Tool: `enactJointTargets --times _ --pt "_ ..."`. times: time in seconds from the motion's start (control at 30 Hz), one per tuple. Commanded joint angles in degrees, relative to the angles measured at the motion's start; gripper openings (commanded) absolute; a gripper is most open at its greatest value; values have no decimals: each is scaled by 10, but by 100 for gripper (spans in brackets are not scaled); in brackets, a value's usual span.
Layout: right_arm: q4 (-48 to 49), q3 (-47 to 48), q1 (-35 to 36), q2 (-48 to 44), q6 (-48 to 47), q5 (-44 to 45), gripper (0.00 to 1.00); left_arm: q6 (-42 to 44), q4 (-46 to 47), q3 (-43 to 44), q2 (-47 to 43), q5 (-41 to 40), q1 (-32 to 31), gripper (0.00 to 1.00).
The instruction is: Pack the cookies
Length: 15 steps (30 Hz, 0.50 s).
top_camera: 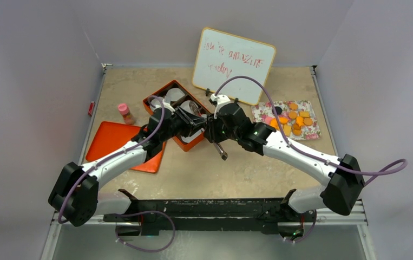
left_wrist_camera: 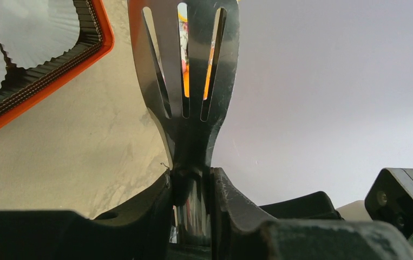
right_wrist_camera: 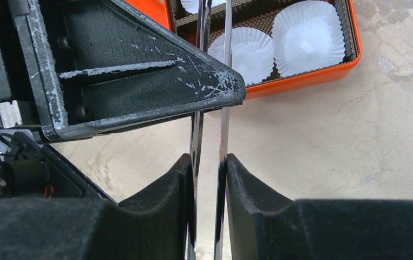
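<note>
Orange cookies (top_camera: 295,122), with 1 pink and 1 black among them, lie in a loose cluster on a floral mat (top_camera: 314,133) at the right rear of the tabletop (top_camera: 247,173), well apart from the left arm. Left of them, near the middle, sits an orange box (top_camera: 163,93) whose compartments hold white paper cups (right_wrist_camera: 307,38). At the box's right corner the 2 arms meet over a pair of metal tongs (top_camera: 221,150). The left claw (left_wrist_camera: 192,179) is clamped on the narrow neck below a slotted blade. The right claw (right_wrist_camera: 210,162) presses its fingers (right_wrist_camera: 247,184) against the 2 thin arms of the tongs, seen edge-on and held a small gap apart. The handle end sticks out toward the near edge below the right claw. An orange lid (top_camera: 112,141) lies flat to the left, partly under the left arm. A small pink-capped bottle (top_camera: 125,113) stands behind the lid, and a whiteboard (top_camera: 234,65) leans at the back.
</note>
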Motion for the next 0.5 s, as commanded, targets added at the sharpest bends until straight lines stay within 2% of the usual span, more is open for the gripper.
enactJointTargets --times 0.0,0.27,0.47 --pt "30 8 6 -1 -13 -9 30 -6 11 12 -7 -16 -3 13" --pt "27 12 9 8 -17 -4 32 -18 16 8 -8 -12 -3 0" --pt "23 19 12 18 -20 -5 37 -36 29 2 -8 -5 -3 0"
